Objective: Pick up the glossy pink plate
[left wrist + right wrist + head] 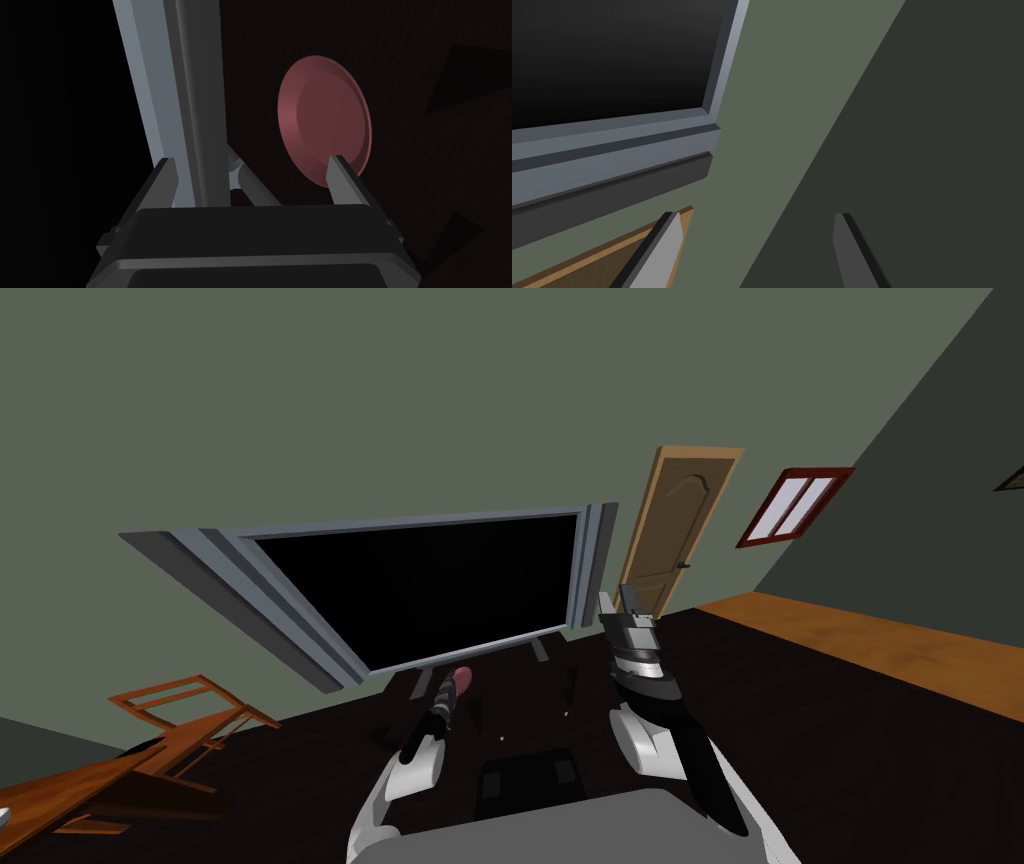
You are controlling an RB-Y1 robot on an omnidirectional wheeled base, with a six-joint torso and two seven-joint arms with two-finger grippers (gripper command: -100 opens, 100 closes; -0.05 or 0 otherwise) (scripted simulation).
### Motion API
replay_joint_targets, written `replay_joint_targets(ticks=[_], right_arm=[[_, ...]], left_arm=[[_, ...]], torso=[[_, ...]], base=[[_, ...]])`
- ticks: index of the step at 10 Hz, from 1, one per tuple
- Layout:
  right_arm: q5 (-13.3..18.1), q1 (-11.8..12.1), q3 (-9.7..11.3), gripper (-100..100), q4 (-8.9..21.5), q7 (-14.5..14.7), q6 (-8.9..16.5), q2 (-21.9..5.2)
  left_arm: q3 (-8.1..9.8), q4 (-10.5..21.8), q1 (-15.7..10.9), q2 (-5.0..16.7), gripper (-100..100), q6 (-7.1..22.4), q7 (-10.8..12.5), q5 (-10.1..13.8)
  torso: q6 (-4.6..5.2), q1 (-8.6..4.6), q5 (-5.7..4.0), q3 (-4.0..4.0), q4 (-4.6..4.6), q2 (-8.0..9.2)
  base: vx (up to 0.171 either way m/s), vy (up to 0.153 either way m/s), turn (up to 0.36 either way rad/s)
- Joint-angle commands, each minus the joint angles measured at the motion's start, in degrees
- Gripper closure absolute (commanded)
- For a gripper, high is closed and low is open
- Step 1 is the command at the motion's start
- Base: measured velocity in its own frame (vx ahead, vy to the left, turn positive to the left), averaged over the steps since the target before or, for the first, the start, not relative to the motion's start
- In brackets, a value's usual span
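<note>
Low centre-left of head view, round glossy pink plate (463, 677) lying just ahead of wide-open left gripper (251, 160), offset toward one finger.

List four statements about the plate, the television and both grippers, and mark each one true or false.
1. The left gripper is open and holds nothing. True.
2. The pink plate rests on a dark surface beside the television. True.
3. The right gripper is clamped on the plate. False: it is open and raised near the television's corner, while the plate lies just ahead of the left gripper.
4. The television's screen shows a bright picture. False: the screen is plain black inside a grey frame.
</note>
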Motion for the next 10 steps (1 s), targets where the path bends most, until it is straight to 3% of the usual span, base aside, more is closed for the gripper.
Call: replay_joint_targets(ticks=[1, 7, 10], right_arm=[[0.0, 0.0, 0.0, 0, 0.0, 0.0, 0.0, 0.0], [0.0, 0.0, 0.0, 0, 0.0, 0.0, 0.0, 0.0], [0.0, 0.0, 0.0, 0, 0.0, 0.0, 0.0, 0.0]], left_arm=[[0.37, 2.5, -0.6, 0.0, -100, 0.3, -0.4, 0.0], [2.00, 8.1, -1.5, -2.0, -100, 4.0, -2.3, -1.1], [2.82, 10.9, -1.9, -5.0, -100, 5.9, -3.2, -1.6]], torso=[[0.00, 0.00, 0.00, 0.00, 0.00, 0.00], [0.00, 0.04, 0.01, 0.00, 0.00, 0.00], [0.01, 0.03, 0.01, 0.00, 0.01, 0.00]], base=[[0.030, 0.031, 0.007], [0.042, 0.035, 0.006], [0.044, 0.040, 0.004]])
